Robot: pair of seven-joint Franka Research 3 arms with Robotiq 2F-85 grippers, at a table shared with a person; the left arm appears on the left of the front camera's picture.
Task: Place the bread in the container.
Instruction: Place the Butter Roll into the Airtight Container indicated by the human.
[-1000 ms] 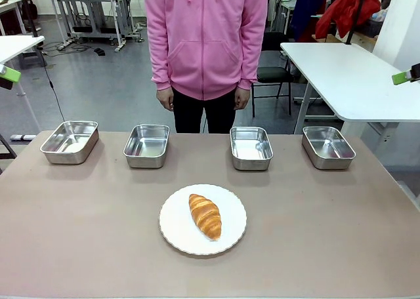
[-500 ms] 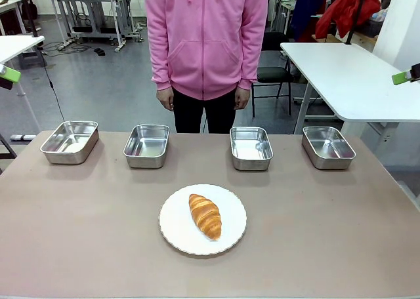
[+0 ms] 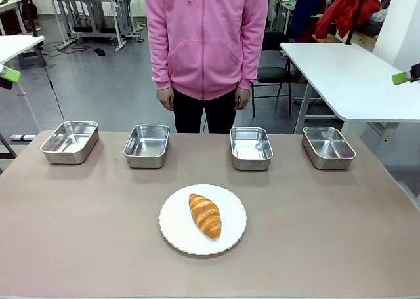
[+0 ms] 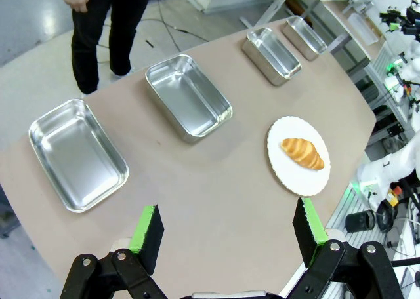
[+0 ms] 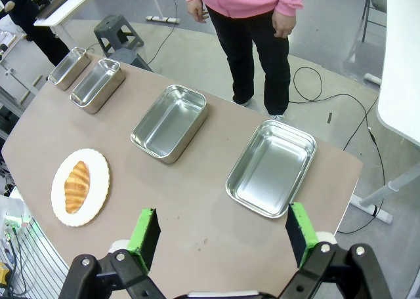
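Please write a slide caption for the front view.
Croissant on a white plate before four empty steel trays; a person stands behind the table.

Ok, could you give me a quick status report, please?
Left gripper and right gripper: jaws open, empty. Bread on white plate, untouched. Four trays behind, all empty; nothing blocking.

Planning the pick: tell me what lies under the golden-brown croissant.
The golden-brown croissant lies on a round white plate, itself on the brown tabletop. The plate's surface directly beneath it is covered.
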